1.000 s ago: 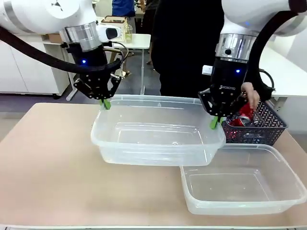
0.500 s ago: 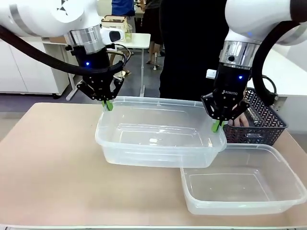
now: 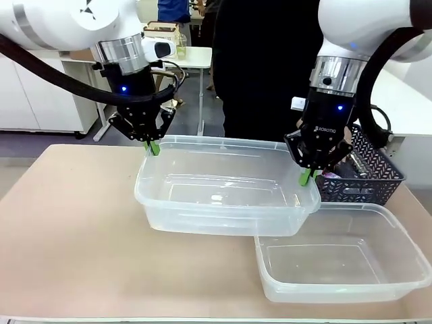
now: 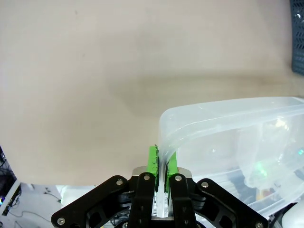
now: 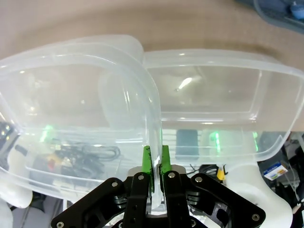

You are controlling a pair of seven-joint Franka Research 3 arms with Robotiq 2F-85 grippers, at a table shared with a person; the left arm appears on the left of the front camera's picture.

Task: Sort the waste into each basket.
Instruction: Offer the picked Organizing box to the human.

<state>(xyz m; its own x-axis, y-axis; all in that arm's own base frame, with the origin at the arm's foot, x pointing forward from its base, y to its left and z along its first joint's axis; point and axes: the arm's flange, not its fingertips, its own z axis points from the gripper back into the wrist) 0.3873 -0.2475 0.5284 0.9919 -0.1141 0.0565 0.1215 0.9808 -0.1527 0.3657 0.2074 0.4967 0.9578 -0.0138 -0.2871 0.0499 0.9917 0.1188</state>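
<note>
My two grippers hold one clear basket [image 3: 223, 192] just above the table. The left gripper [image 3: 150, 147] is shut on its far left rim, and the right gripper [image 3: 307, 177] is shut on its right rim. The left wrist view shows the left gripper [image 4: 161, 166] with green pads pinching the basket's curved rim [image 4: 190, 118]. In the right wrist view, the right gripper [image 5: 156, 164] pinches the thin wall [image 5: 154, 118]. A second clear basket [image 3: 341, 260] rests on the table at the front right, partly under the held one. It also lies beyond the held wall as the lower basket [image 5: 209, 90]. The waste is hidden.
A dark lattice basket [image 3: 368, 179] stands at the right, just behind my right gripper; its corner [image 4: 298, 38] appears in the left wrist view. A person in dark clothes [image 3: 270, 67] stands at the far side. Bare tabletop [image 3: 67, 229] stretches to the left.
The person's hand, which held a red can over the lattice basket, is now partly hidden behind my right gripper. The held basket has shifted slightly to the right with both grippers.
</note>
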